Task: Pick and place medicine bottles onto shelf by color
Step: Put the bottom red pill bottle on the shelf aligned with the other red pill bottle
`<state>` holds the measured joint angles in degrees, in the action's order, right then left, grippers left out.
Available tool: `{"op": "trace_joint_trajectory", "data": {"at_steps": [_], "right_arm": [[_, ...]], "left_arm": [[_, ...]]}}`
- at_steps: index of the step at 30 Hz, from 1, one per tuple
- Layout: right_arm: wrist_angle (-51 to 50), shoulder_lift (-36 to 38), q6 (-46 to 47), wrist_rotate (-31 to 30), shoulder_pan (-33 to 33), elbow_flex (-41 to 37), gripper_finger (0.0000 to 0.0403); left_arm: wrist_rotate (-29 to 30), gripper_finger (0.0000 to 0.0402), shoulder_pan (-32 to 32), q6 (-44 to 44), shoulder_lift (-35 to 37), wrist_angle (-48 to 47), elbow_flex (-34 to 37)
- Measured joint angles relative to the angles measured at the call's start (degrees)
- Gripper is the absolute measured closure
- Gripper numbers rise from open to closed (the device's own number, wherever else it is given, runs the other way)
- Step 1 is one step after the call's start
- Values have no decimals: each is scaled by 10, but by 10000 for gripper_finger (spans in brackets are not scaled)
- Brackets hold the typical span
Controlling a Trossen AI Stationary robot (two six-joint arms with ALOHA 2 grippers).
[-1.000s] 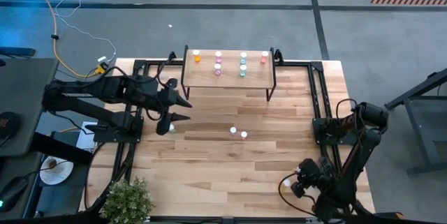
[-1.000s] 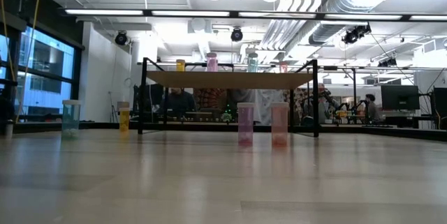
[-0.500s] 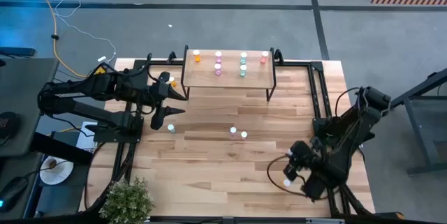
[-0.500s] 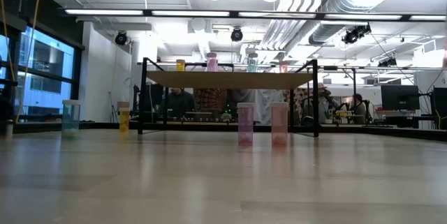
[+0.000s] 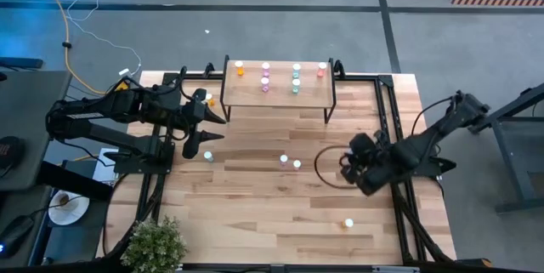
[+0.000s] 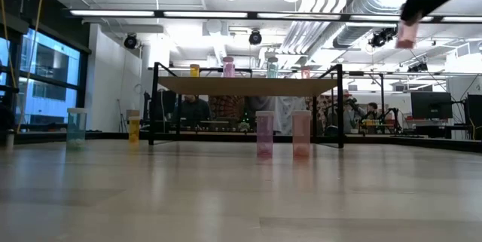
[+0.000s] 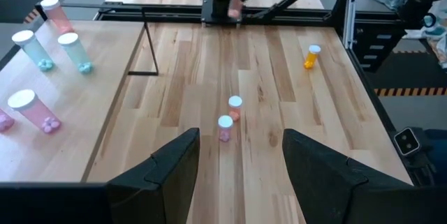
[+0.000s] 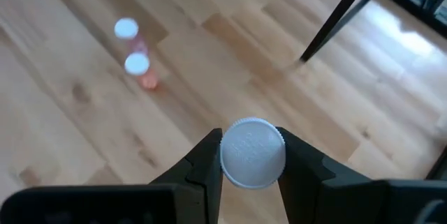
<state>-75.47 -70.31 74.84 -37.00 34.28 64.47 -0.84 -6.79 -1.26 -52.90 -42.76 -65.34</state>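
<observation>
My right gripper (image 5: 348, 165) is shut on a pink bottle with a white cap (image 8: 253, 152), high above the table's right half; the low view shows it (image 6: 407, 34) at the top right. My left gripper (image 7: 237, 161) is open and empty at the left (image 5: 218, 128). The light-wood shelf (image 5: 278, 94) stands at the far middle on black legs, with orange, pink, teal and red bottles in rows on it. Two bottles (image 5: 290, 162) stand on the table's middle; they also show in the left wrist view (image 7: 229, 114). My right gripper pinches the pink bottle by its sides at the cap end (image 8: 225, 155), between its two fingers (image 8: 300, 160). The fingers come from above, pointing down. The bottle's body (image 6: 407, 37) hangs below the fingers, lifted clear of the table.
A teal bottle (image 5: 207, 156) stands near my left gripper and an orange one (image 5: 208, 100) beside the shelf's left leg. Another orange bottle (image 5: 348, 222) stands near the front right. A potted plant (image 5: 155, 243) sits at the near left corner. Black frame rails run along the table's sides.
My right gripper has risen from the table's near right corner and gone toward the far edge and the middle, carrying the pink bottle clear of the table. My left gripper has drawn back a little toward the far left and then kept still.
</observation>
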Motion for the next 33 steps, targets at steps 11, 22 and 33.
{"op": "trace_joint_trajectory", "data": {"at_steps": [11,22,33], "right_arm": [[84,62,-225,25,-149,0,308],[178,67,-435,79,-318,0,308],[280,66,-578,203,-489,0,308]], "left_arm": [[0,206,0,5,0,0,0],[51,206,0,67,0,0,0],[62,206,0,60,0,-9,0]]}}
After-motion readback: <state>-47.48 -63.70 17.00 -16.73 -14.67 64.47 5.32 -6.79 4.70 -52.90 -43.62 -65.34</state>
